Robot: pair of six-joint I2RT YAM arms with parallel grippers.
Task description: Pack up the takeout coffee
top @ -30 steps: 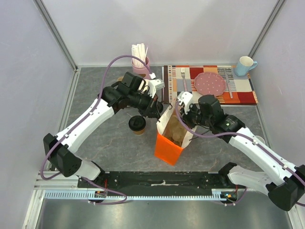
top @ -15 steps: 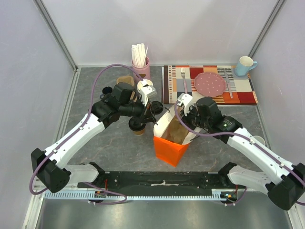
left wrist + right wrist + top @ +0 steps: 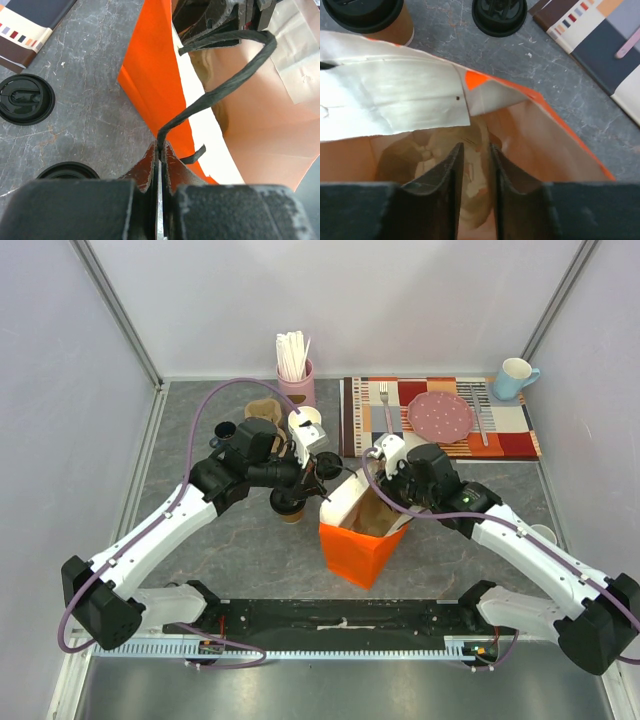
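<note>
My left gripper (image 3: 160, 148) pinches the bag (image 3: 350, 550) handle (image 3: 235, 77); right gripper (image 3: 476, 170) narrow at the rim, grip unclear. I'd pull the mouth wide before fetching the coffee (image 3: 372, 15).

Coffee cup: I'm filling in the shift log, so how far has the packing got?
Done: the orange bag stands open. In hand: the left fingers pinch its black handle, while the right fingers hang slightly apart over its mouth. Left: the lidded coffee cup stands beside the bag, held by nothing, and has yet to go in.
</note>
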